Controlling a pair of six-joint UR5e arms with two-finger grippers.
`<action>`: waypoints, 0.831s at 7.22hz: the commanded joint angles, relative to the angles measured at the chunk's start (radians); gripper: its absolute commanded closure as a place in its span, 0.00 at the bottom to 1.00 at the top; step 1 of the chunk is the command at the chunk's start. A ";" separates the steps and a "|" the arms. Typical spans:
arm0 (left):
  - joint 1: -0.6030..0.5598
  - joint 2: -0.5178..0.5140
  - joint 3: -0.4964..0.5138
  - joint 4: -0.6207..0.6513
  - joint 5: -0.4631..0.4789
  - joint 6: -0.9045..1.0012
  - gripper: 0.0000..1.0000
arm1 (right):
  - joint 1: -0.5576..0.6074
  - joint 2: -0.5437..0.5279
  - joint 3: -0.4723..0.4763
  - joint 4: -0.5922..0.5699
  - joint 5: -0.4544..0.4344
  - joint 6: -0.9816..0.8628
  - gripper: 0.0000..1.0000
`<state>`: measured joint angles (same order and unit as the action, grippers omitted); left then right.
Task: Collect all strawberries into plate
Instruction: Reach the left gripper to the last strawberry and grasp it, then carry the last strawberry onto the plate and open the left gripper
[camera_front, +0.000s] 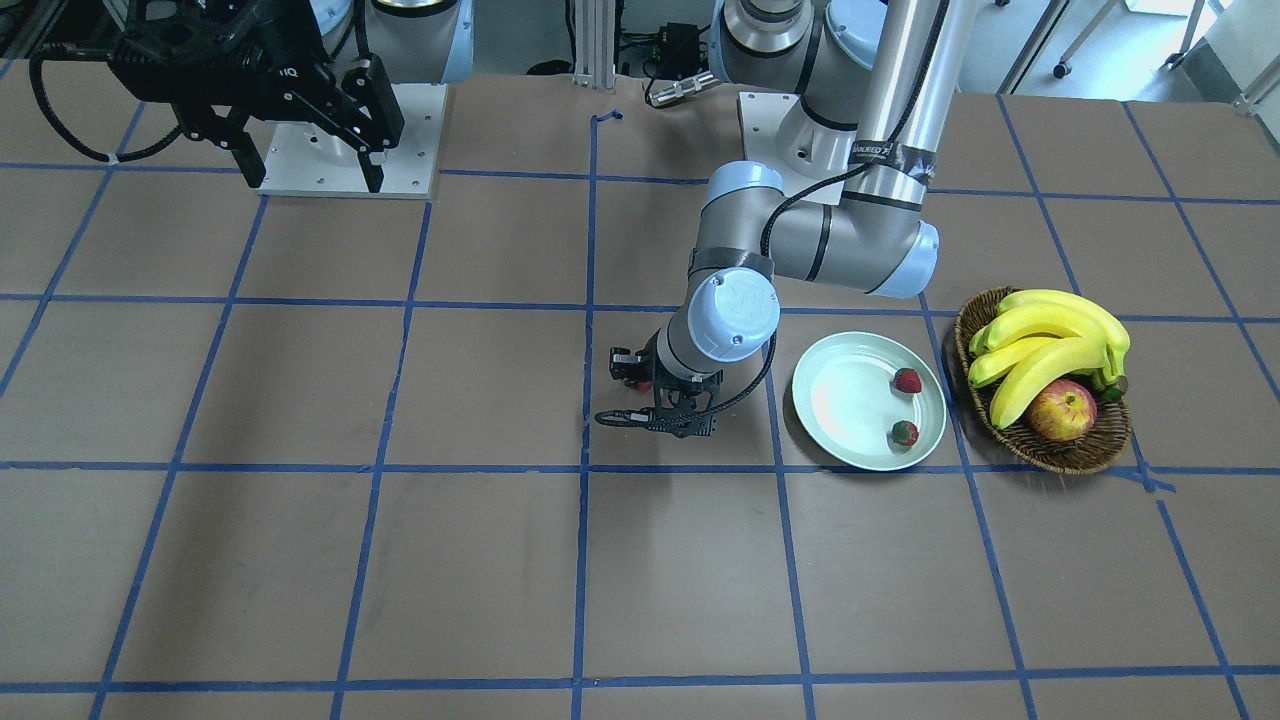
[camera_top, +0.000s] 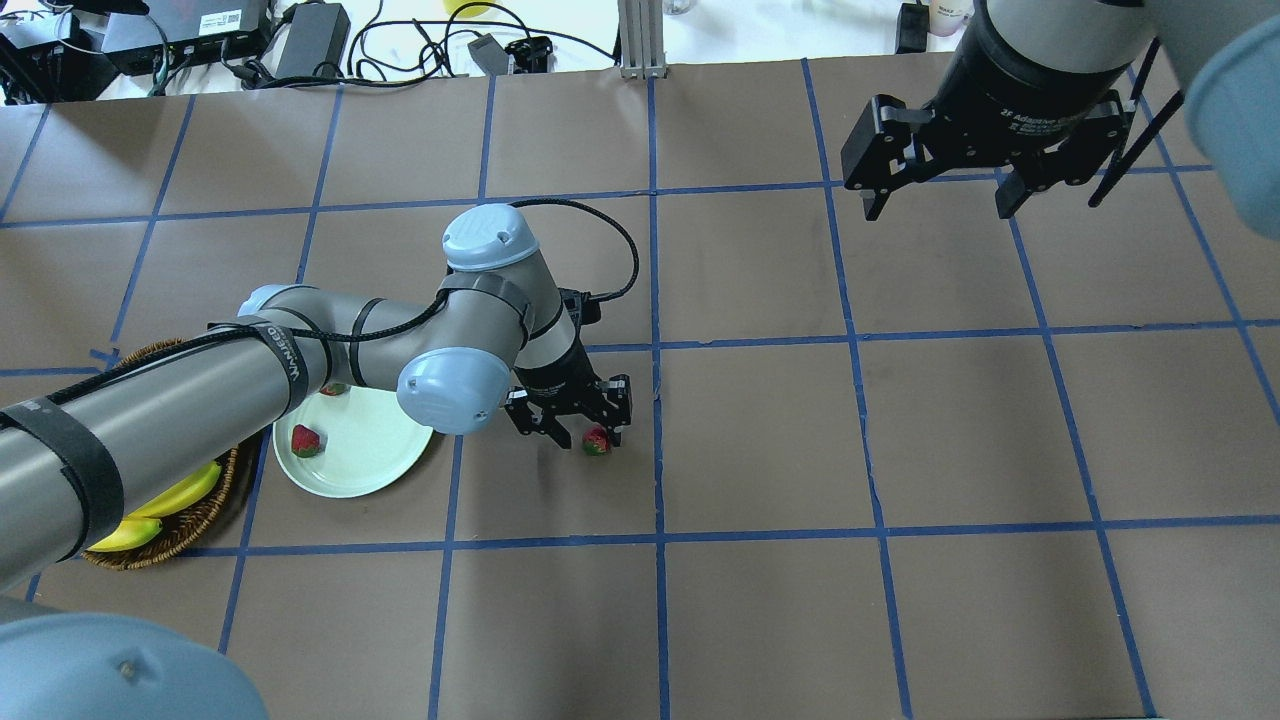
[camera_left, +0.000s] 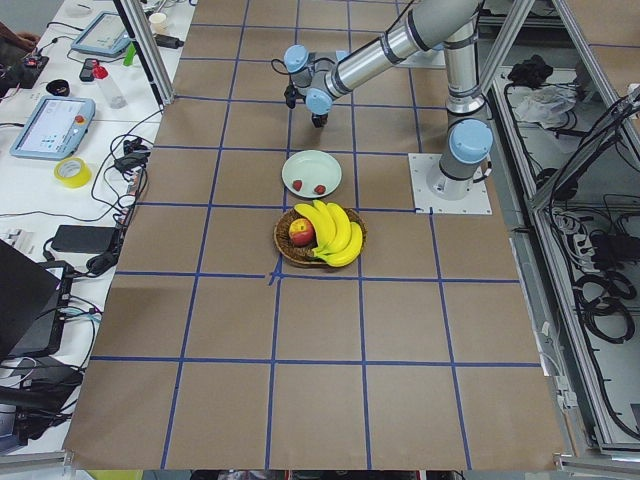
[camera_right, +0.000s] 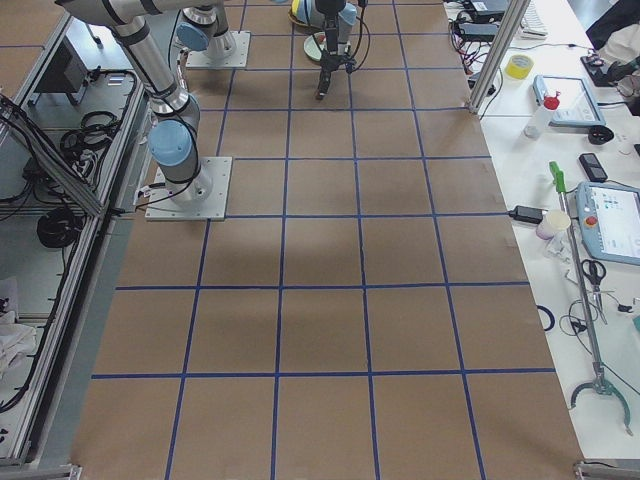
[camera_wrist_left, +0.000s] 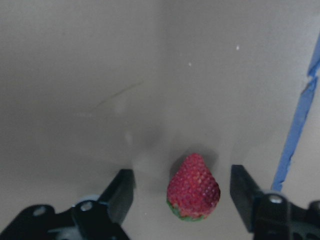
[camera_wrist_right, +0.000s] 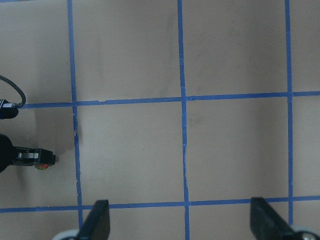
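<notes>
Now, facing the robot, one strawberry (camera_front: 908, 380) and a second strawberry (camera_front: 904, 433) lie on the plate (camera_front: 840, 400). Overhead, the left gripper (camera_top: 586, 440) straddles a third strawberry (camera_top: 597, 441) on the table (camera_top: 760, 420); the right gripper (camera_top: 938, 211) hangs wide. At the left wrist, spread fingers (camera_wrist_left: 122, 192) flank it without touching.

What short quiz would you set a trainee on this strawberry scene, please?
1. How many strawberries lie on the plate?
2. True or false: the left gripper is open, with one finger on each side of a third strawberry that lies off the plate.
3. What shares the basket with the bananas? A) an apple B) an orange C) a lemon

Key: 1. Two. 2. True. 3. A.
</notes>
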<state>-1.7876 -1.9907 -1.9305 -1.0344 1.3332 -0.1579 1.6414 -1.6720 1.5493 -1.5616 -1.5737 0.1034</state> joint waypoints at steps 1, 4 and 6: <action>0.000 0.003 0.008 0.002 -0.002 -0.015 1.00 | 0.000 0.000 0.000 0.000 0.000 0.001 0.00; 0.000 0.012 0.043 0.001 0.000 -0.034 1.00 | 0.000 0.000 0.000 0.000 0.000 -0.001 0.00; 0.011 0.018 0.152 -0.098 0.014 -0.025 1.00 | 0.002 0.000 0.000 -0.002 0.000 0.001 0.00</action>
<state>-1.7845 -1.9787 -1.8417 -1.0648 1.3409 -0.1885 1.6417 -1.6720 1.5493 -1.5619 -1.5739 0.1038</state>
